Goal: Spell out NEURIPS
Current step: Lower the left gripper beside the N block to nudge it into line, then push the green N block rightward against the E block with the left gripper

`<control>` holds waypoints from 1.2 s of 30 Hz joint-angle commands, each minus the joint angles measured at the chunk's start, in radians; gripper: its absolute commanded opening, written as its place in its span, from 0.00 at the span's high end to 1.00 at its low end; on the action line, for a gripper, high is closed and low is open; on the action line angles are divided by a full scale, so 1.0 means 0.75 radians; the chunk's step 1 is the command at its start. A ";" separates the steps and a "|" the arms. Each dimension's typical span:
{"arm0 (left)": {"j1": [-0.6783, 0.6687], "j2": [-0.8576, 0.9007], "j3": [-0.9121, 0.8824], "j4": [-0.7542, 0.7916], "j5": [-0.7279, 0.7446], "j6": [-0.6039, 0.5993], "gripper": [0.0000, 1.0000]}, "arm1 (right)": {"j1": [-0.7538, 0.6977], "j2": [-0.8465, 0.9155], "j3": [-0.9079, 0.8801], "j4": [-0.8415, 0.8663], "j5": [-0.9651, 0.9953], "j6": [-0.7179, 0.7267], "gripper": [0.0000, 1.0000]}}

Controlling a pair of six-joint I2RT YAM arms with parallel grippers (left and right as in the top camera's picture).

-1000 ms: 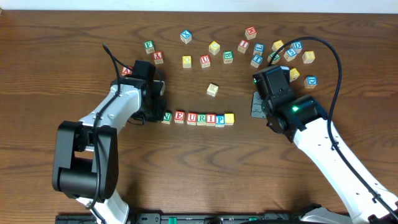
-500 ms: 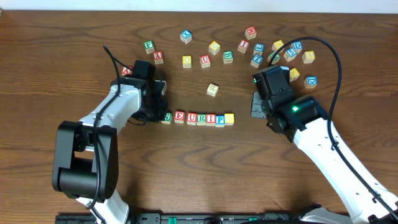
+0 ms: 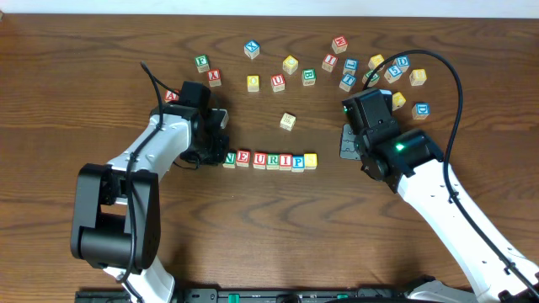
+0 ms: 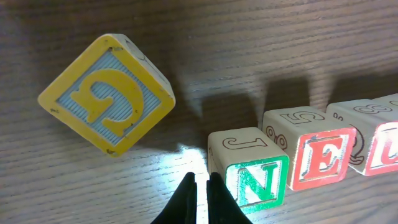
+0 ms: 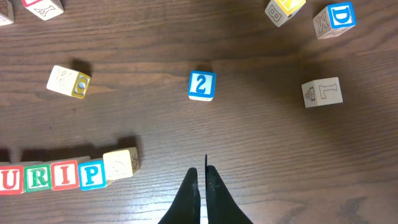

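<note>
step: squaring the row's left end, I am judging | left gripper [image 4: 200,186]: I am holding it pinched together, empty, tips just beside green N [image 4: 255,182] | NEURIPS row [image 3: 268,160]: lying between my arms | right gripper [image 5: 200,177]: closed, empty, hovering beyond the yellow-faced cube [image 5: 121,163] | how — I am planning a light nudge along the row, never across

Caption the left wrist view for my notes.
Shut left pincer beside the green N cube heading the row; a yellow cube sits apart, askew.

Left hand [image 4: 200,182] nudged N cube [image 4: 255,183] rightward (slightly).
</note>
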 commanded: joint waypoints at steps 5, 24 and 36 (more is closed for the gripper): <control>-0.002 0.003 -0.014 0.001 0.027 -0.006 0.92 | -0.003 -0.012 0.009 -0.002 0.013 -0.003 0.99; -0.002 0.003 -0.014 0.006 0.127 -0.006 0.92 | -0.003 -0.012 0.009 -0.001 0.013 0.000 0.99; -0.083 0.003 -0.014 0.021 0.126 -0.005 0.92 | -0.003 -0.012 0.009 -0.001 0.014 0.000 0.99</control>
